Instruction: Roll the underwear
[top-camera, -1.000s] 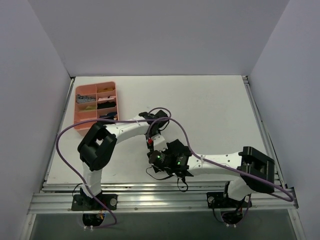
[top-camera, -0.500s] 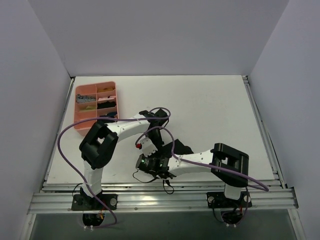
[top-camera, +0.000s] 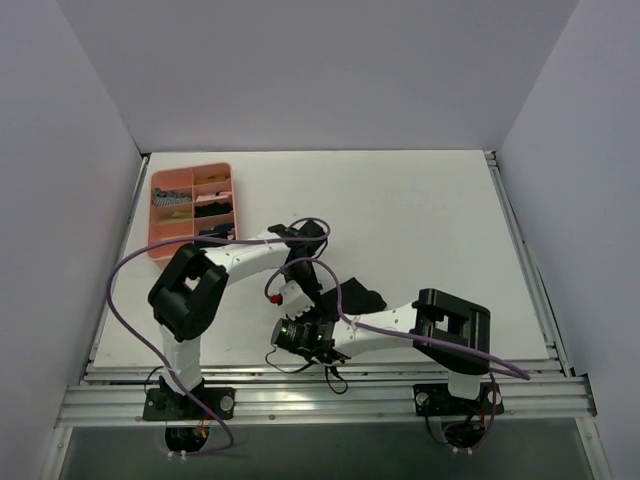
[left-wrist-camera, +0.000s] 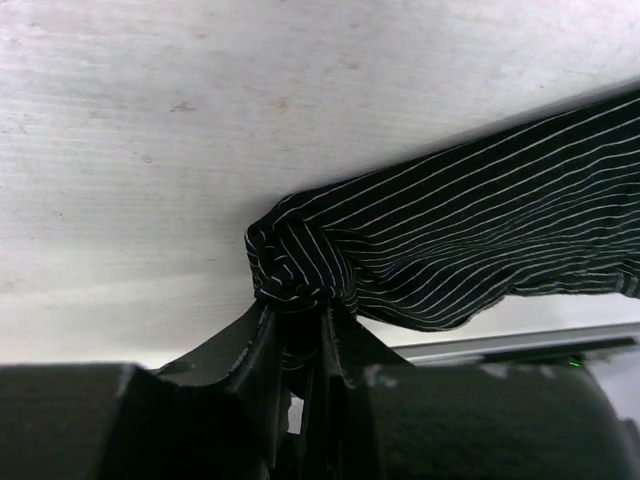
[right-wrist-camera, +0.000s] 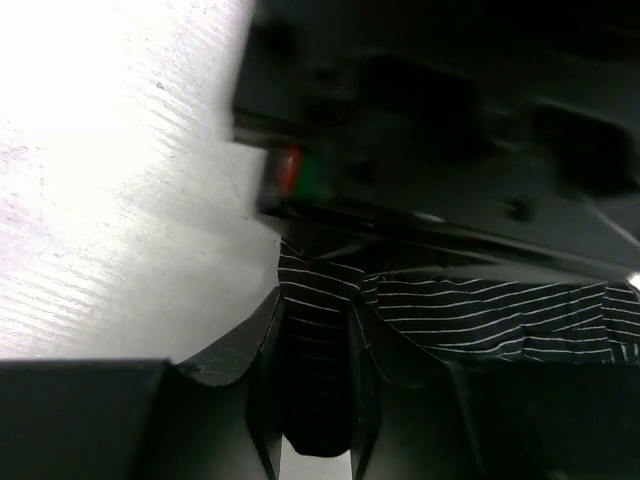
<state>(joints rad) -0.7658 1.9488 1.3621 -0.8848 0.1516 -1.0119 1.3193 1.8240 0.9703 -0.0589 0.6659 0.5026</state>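
Note:
The underwear (left-wrist-camera: 450, 250) is black fabric with thin white stripes, lying bunched on the white table. My left gripper (left-wrist-camera: 300, 312) is shut on a knotted end of it, with cloth squeezed between the fingers. My right gripper (right-wrist-camera: 315, 300) is shut on another fold, and a striped strip runs down between its fingers (right-wrist-camera: 268, 330). In the top view both grippers meet near the table's front middle: the left gripper (top-camera: 300, 288) just above the right gripper (top-camera: 298, 318). A dark part of the underwear (top-camera: 360, 298) shows to their right; the arms hide most of it.
A pink divided tray (top-camera: 159, 250) with several small items stands at the back left. The table's front rail (top-camera: 320, 372) runs just in front of the right wrist. Purple cables (top-camera: 130, 300) loop around both arms.
The right arm has moved down beside the left gripper, and its jaws have closed from wide open onto the fabric. The left gripper has kept its hold and barely moved.

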